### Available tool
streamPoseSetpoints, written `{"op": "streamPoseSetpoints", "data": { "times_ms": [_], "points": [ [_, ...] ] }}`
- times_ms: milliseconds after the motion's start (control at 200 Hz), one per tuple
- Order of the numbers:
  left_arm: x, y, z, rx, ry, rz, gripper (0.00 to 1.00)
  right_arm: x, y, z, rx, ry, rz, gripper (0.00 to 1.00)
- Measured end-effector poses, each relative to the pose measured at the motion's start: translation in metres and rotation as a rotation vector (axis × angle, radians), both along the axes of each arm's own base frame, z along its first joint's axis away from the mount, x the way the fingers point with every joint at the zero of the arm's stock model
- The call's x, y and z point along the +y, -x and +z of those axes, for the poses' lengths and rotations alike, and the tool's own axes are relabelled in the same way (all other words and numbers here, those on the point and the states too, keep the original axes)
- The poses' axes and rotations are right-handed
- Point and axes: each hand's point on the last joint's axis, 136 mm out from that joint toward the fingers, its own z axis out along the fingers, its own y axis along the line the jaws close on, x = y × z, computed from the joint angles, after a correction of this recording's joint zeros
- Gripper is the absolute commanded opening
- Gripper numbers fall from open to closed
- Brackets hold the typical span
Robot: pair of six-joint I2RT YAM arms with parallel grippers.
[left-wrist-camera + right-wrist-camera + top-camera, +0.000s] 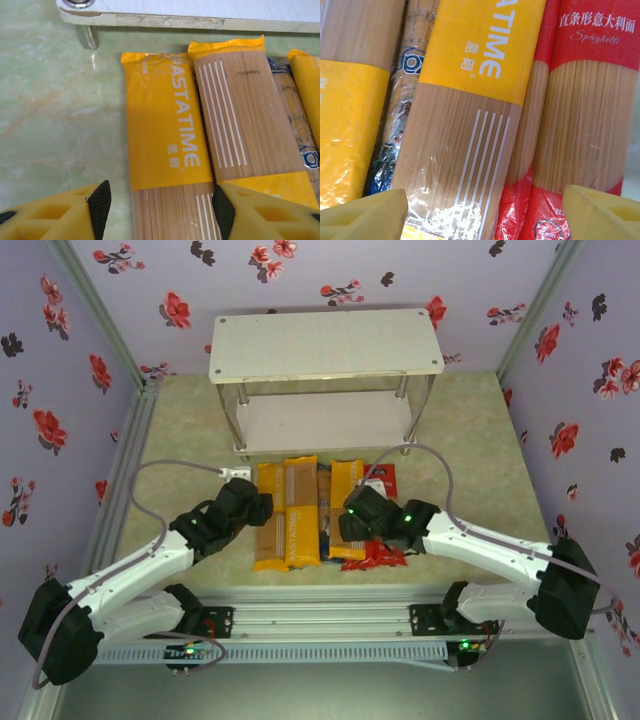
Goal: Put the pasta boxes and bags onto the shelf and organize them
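**Shelf and stock.** You have the shelf [325, 345] at the far middle of the table [470, 450], with 2 white boards one above the other on metal legs. The pasta packs [300, 515] lie flat on the table just in front of it. They sit side by side in a row, long sides running from the arms toward the shelf, far ends near the lower board.

**Left gripper [160, 202].** Jaws apart. In its wrist view the 2 black-padded fingers [99, 200] stand either side of the leftmost yellow pack [165, 145], lettered PASTATIME. The right pad sits at the seam between this pack and the second yellow pack [240, 125]. The left pad stands off the pack's edge, over bare table. The left pad does not touch the pack; you cannot tell whether the right pad does.

**Right gripper [482, 210].** Jaws wide apart. They bracket the third yellow pack [470, 100] and a red pack [590, 100], which lie edge to edge. A brown pack with blue print [402, 100] lies on the yellow one's other side.

**Overhead.** Both grippers sit around the middle of the row's length, the left at its left edge and the right toward its right side.
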Motion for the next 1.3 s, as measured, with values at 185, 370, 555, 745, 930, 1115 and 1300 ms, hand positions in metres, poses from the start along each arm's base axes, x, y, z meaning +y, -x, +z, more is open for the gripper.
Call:
{"op": "streamPoseSetpoints", "data": {
  "times_ms": [185, 370, 555, 745, 930, 1115, 1300],
  "points": [
    [0.001, 0.001, -0.001, 0.006, 0.003, 0.005, 0.64, 0.010, -0.001, -0.012, 0.049, -0.005, -0.029, 0.84],
    [0.001, 0.003, -0.006, 0.015, 0.000, 0.004, 0.65, 0.017, -0.001, -0.023, 0.092, -0.009, -0.047, 0.88],
    [-0.001, 0.003, -0.006, 0.020, 0.007, -0.005, 0.65, 0.020, -0.001, -0.034, 0.119, 0.009, -0.067, 0.94],
    [-0.003, 0.002, -0.007, 0.015, 0.015, -0.008, 0.65, 0.024, -0.003, -0.044, 0.143, 0.027, -0.078, 0.96],
    [-0.001, 0.004, -0.010, 0.021, 0.009, -0.008, 0.66, 0.030, -0.007, -0.049, 0.150, 0.037, -0.079, 0.95],
    [0.000, 0.004, -0.012, 0.024, 0.007, -0.005, 0.66, 0.033, -0.010, -0.054, 0.155, 0.043, -0.083, 0.94],
    [0.001, 0.003, -0.013, 0.026, 0.006, -0.001, 0.66, 0.034, -0.011, -0.062, 0.175, 0.048, -0.087, 0.88]
  ]
}}
